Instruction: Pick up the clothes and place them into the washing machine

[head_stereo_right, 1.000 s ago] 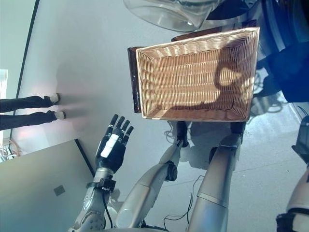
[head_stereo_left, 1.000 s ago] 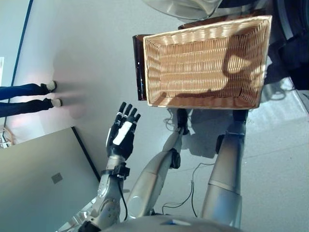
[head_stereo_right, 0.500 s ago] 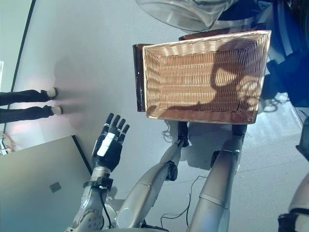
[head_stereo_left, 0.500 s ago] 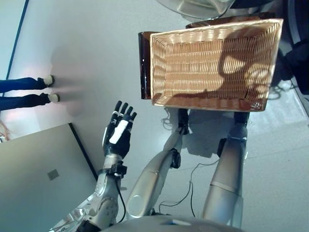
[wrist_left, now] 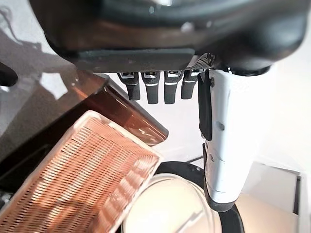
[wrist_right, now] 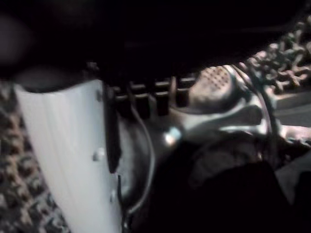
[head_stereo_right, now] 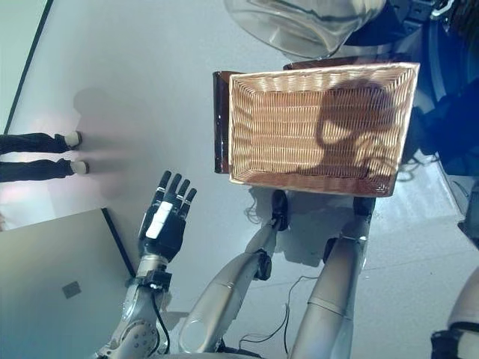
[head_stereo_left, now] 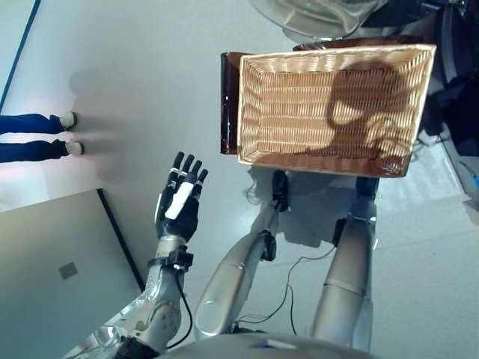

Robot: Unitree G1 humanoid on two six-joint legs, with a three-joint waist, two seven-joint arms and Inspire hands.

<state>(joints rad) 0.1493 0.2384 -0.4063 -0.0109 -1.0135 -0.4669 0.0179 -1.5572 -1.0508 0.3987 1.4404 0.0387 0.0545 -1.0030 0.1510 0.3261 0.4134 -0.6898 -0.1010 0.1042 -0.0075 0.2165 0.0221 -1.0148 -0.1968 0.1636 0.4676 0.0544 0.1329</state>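
Left eye view is filled by a rectangular, pale woven wicker basket (head_stereo_left: 333, 101) resting on a dark brown wooden stool (head_stereo_left: 228, 101); the basket's inside is seen bare apart from shadow, and no clothes are visible in it or anywhere on the grey floor (head_stereo_left: 127, 82). The transparent round door of the washing machine (head_stereo_right: 299, 22) is seen just beyond the basket's far edge. The left hand (head_stereo_left: 179, 202) is held over the floor, well apart from the basket, with its fingers straight and spread and nothing in them, as the left wrist view confirms. The right hand (wrist_right: 160, 102) appears only in its own wrist view, close to something dark; its fingers are wide apart and not closed on anything, and what the dark mass is cannot be made out. A person's legs and pale shoes (head_stereo_left: 67, 131) are seen at the far left. Clothes are judged to be light, soft and limp, so a bunched fold should be taken with curled fingers, and trailing ends are likely to snag on the wicker rim.
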